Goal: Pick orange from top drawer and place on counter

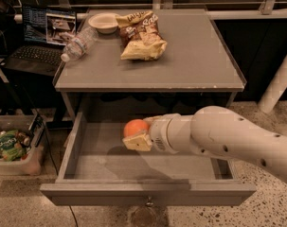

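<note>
Centre frame, over the grey floor of the open top drawer (pixel 91 160), the gripper (pixel 139 135) grips the orange (pixel 135 126) between its pale fingers. Judging by the shadow beneath, the fruit hangs clear of the drawer floor. The step in hand looks like the lift-out. The next move calls for drawing the smooth round fruit forward, clear of the counter (pixel 200 56) edge overhead, then raising it and setting it on the right half of that flat matte top, where it may roll. Toward the upper left of the counter lie a crinkled chip bag (pixel 140 34), a clear plastic bottle (pixel 79 44) on its side and a shallow pale bowl (pixel 103 21).
</note>
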